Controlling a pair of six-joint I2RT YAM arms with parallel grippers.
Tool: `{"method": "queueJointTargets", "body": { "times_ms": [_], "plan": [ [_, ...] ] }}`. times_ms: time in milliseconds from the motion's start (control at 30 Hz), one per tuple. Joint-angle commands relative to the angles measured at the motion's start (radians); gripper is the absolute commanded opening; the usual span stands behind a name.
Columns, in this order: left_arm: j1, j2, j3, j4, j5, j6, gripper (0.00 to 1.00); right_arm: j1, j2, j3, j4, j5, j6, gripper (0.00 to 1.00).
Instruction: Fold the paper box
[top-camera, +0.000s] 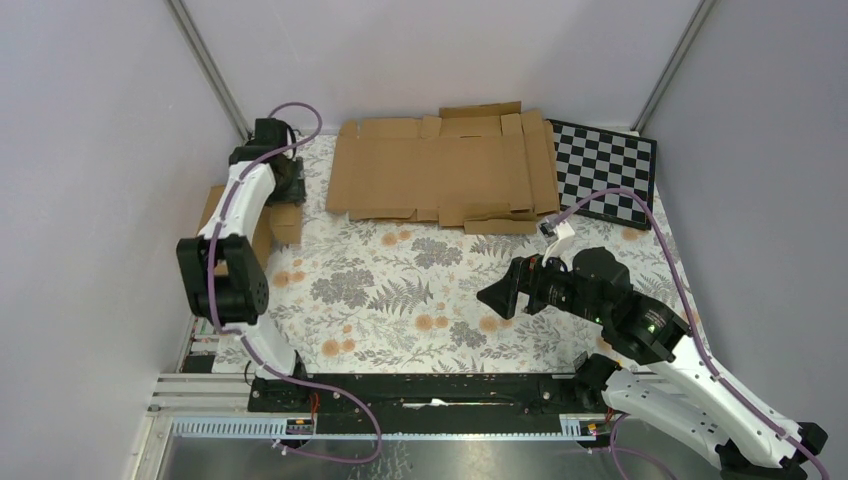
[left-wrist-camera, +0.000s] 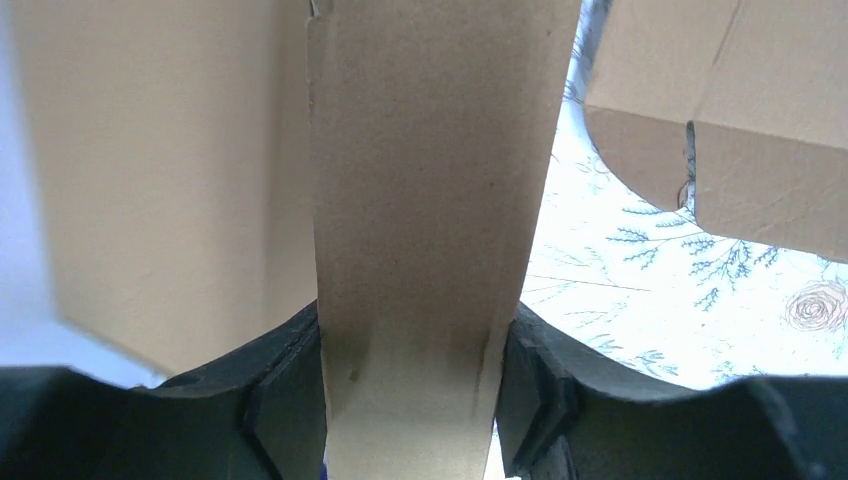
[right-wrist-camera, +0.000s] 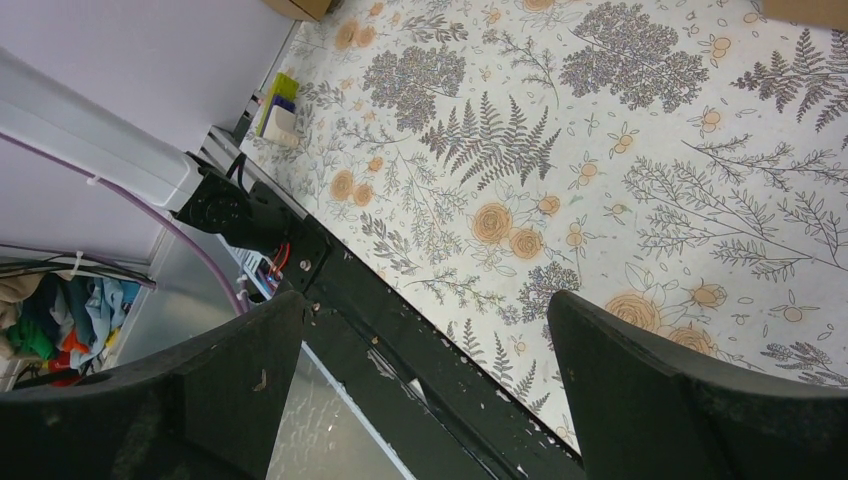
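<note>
paper box (left-wrist-camera: 420, 200): brown cardboard, matt, finely fibrous
cardboard sheet (top-camera: 440, 165): matt brown board, creased
worktop (top-camera: 400, 290): matt covering printed with flowers and ferns
left gripper (left-wrist-camera: 410, 400): jaws of matt black plastic
right gripper (right-wrist-camera: 430, 330): matt black plastic, lightly scuffed
checkerboard (top-camera: 605, 170): smooth black-and-white panel
rail (top-camera: 400, 425): bare grey metal

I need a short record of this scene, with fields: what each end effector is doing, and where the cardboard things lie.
left end effector: at the far left of the table, with a cardboard flap between its fingers; a firm grip cannot be confirmed
right end effector: open and empty, above the floral tablecloth
paper box: small brown piece at the left edge, beside the left arm
flat cardboard sheets: lying at the back, in the middle
checkerboard: back right, to the right of the sheets
</note>
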Motion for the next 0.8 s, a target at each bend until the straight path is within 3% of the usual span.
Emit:
{"method": "queueJointTargets", "body": {
  "times_ms": [0,100,167,233,267,300,333,367,400,467,600,767],
  "plan": [
    [0.011,-0.197,0.07,-0.006,-0.244,0.014,0.41,-0.001,0.001,0.017,0.006,-0.021,0.007,0.99],
    [0.017,-0.248,0.022,0.055,-0.502,0.076,0.33,-0.001,0.013,0.02,0.007,-0.037,0.012,0.99],
    [0.048,-0.266,-0.053,0.162,-0.663,0.156,0.22,-0.001,0.025,0.033,0.006,-0.052,0.011,0.99],
    [0.081,-0.262,-0.126,0.272,-0.779,0.22,0.2,-0.001,0.035,0.043,0.005,-0.056,0.011,0.99],
    [0.086,-0.247,-0.135,0.286,-0.8,0.223,0.27,-0.001,0.039,0.047,0.006,-0.056,0.011,0.99],
    [0.089,-0.221,-0.128,0.279,-0.804,0.21,0.52,-0.001,0.043,0.05,0.006,-0.056,0.012,0.99],
    [0.088,-0.193,-0.116,0.263,-0.811,0.191,0.88,-0.001,0.047,0.053,0.006,-0.056,0.013,0.99],
    [0.089,-0.159,-0.1,0.244,-0.829,0.166,0.98,-0.001,0.05,0.055,0.006,-0.057,0.013,0.99],
    [0.088,-0.128,-0.074,0.202,-0.849,0.136,0.99,-0.001,0.051,0.055,0.006,-0.057,0.016,0.99],
    [0.083,-0.088,-0.006,0.125,-0.819,0.063,0.99,-0.001,0.048,0.05,0.006,-0.055,0.023,0.99],
    [0.059,-0.125,0.083,0.057,-0.572,0.007,0.99,-0.001,0.039,0.039,0.007,-0.041,0.029,0.99],
    [-0.018,-0.232,0.061,0.027,-0.318,-0.043,0.99,-0.001,0.057,0.045,0.008,0.001,-0.005,0.99]
  ]
}}
